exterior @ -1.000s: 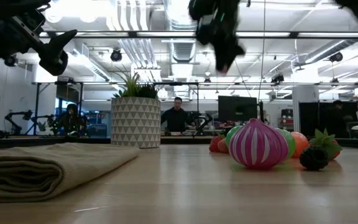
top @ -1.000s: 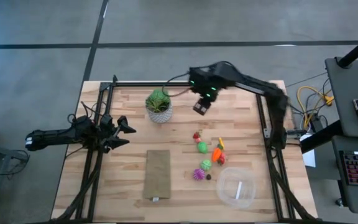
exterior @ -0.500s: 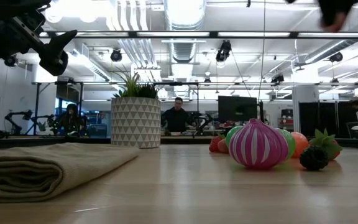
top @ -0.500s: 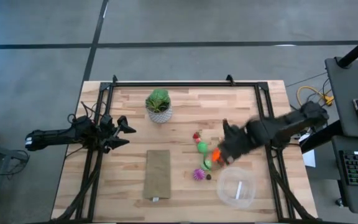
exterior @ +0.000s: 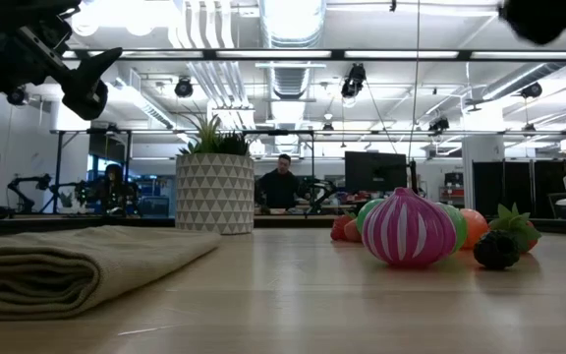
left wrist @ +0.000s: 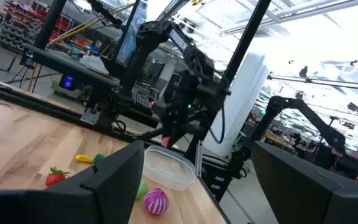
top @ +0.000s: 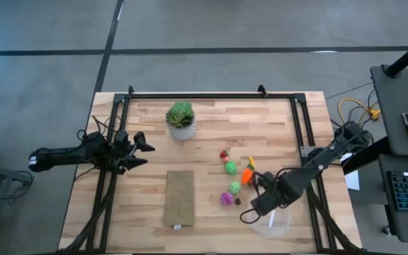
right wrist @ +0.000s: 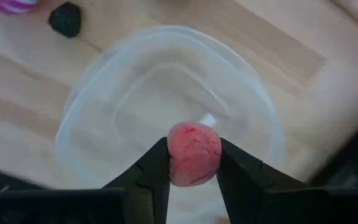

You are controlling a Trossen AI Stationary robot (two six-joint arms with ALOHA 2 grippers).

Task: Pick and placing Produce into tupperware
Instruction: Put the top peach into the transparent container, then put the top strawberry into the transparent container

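My right gripper hangs over the left part of the clear round tupperware, shut on a small red-pink round produce piece. The container's rim lies below it in the right wrist view. More produce sits on the table left of the container: a strawberry, two green pieces, an orange carrot, a magenta onion and a dark berry. My left gripper waits open above the table's left side. My right gripper pinches the red-pink piece at its two opposite sides between the two fingers, coming from above and pointing down. The piece is lifted clear, above the inside of the tupperware.
A green plant in a white patterned pot stands toward the far edge. A tan folded cloth lies near the table's middle. A dark metal frame runs along the table's sides. People show in the room beyond.
My right arm has swung from beside the plant at the far side, down over the produce cluster, then toward the near edge, and now stands over the tupperware. The left arm has kept still.
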